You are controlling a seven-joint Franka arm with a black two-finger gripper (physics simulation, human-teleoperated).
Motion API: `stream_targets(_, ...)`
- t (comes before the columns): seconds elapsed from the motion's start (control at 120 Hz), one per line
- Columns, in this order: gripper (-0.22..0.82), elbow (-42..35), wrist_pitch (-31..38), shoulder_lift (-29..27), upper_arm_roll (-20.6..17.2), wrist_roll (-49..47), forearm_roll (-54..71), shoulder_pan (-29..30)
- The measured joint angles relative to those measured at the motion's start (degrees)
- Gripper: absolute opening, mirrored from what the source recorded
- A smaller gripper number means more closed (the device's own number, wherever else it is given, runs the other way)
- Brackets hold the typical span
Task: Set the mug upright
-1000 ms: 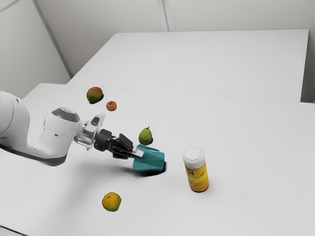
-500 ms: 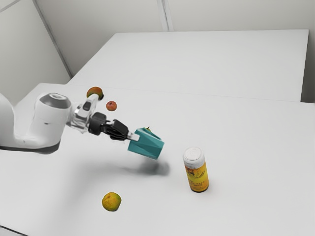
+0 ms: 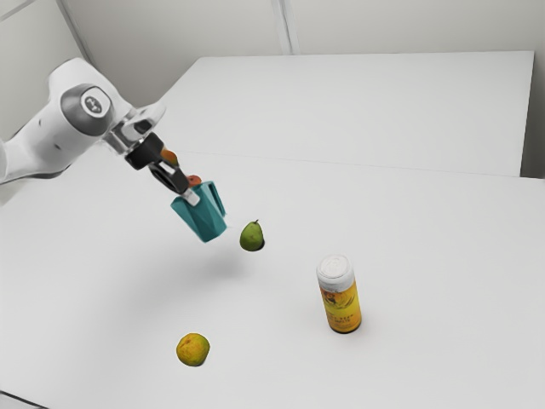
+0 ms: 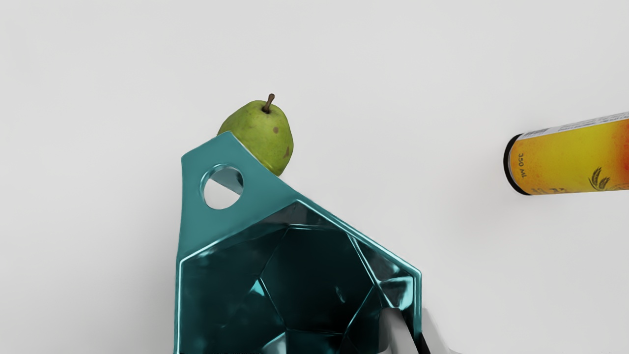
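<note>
Above the table, in the exterior view, my gripper (image 3: 191, 196) is shut on the wall of the teal mug (image 3: 203, 215). The mug hangs tilted, its mouth toward the hand and its base pointing down and toward the exterior view's right; a shadow lies on the table below. In the wrist view the gripper (image 4: 416, 328) pinches the rim, one finger inside the mug (image 4: 314, 275) and the other outside. The camera looks into the mug's hollow, and the handle with its round hole partly covers the pear.
The green pear (image 3: 251, 236) stands near the mug on the table (image 3: 409, 230). A yellow can with a white top (image 3: 340, 294) is farther right. An orange-yellow fruit (image 3: 193, 349) lies toward the front. Behind the gripper are a red fruit (image 3: 194, 181) and a mango (image 3: 170, 157).
The gripper has carried the mug up off the table and back toward the exterior view's left. The mug has swung from lying sideways to a steeper tilt, base downward. The pear is uncovered again.
</note>
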Motion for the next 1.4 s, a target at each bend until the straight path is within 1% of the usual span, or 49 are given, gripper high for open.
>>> stream_targets(0.083, -0.18, 2.6, 0.1, 1.4, -1.6, -3.1, 5.4, 1.5)
stream_targets(0.192, -0.18, 3.7, 0.9, 2.3, -3.2, -7.0, 10.8, 2.6)
stream_targets(0.283, -0.18, 3.7, 2.5, 2.4, -4.3, -9.9, 13.2, 2.3)
stream_targets(0.417, -0.18, 3.4, 4.9, 2.7, -5.4, -13.8, 16.4, 0.0)
stream_targets(0.567, -0.18, 3.4, 8.3, 4.5, -5.7, -17.8, 19.7, -2.6)
stream_targets(0.75, -0.18, 3.0, 11.6, 5.9, -6.3, -22.0, 22.3, -0.6)
stream_targets(0.925, -0.18, 2.6, 14.0, 7.4, -7.4, -25.6, 23.9, -1.1)
stream_targets(1.217, -0.18, 2.0, 16.0, 11.1, -7.7, -30.2, 24.9, -1.0)
stream_targets(1.358, -0.18, 1.5, 16.3, 11.5, -7.8, -31.8, 25.0, -1.0)
stream_targets(1.4, -0.15, 1.4, 16.3, 11.5, -7.8, -32.2, 25.0, -1.0)
